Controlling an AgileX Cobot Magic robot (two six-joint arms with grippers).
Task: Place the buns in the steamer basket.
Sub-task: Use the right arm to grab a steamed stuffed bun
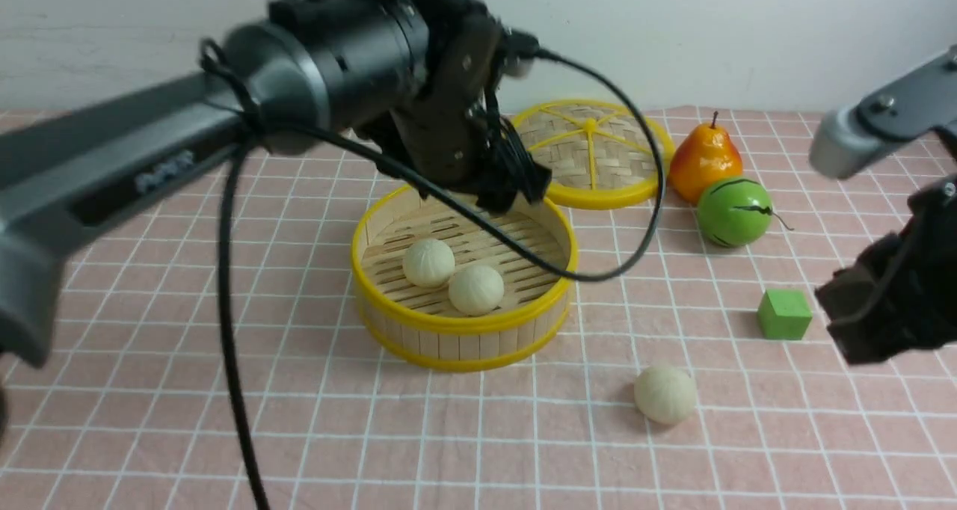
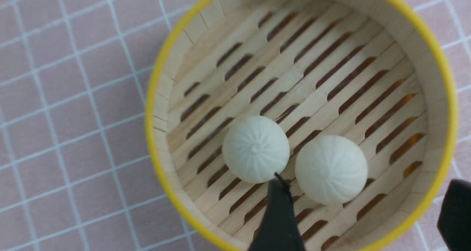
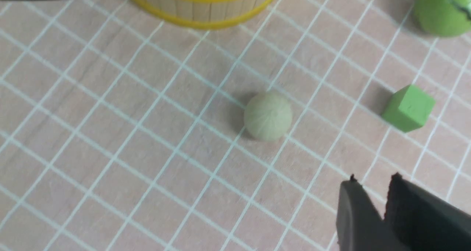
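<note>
Steamer basket (image 1: 463, 321): round, shallow, bamboo; slatted wood floor w/ rounded slots, vertical-slat wall, smooth yellow rims. Inside: 2 cream-white buns (image 2: 256, 149), round, faintly pleated, side by side on floor. Third bun (image 1: 665, 395), same round shape, on pinkish tiled tabletop (image 1: 314, 420), outside basket, nearer robot & to R. Behind basket: woven lid w/ yellow rim & spokes (image 1: 591, 153). L gripper (image 2: 362, 216) over basket, fingers wide apart, nothing held. R gripper (image 3: 371, 203) over tabletop, fingers slightly apart, empty. Near lid: glossy orange pear (image 1: 705, 161), green striped ball-shaped fruit (image 1: 735, 212); green block (image 1: 784, 314) closer.
</note>
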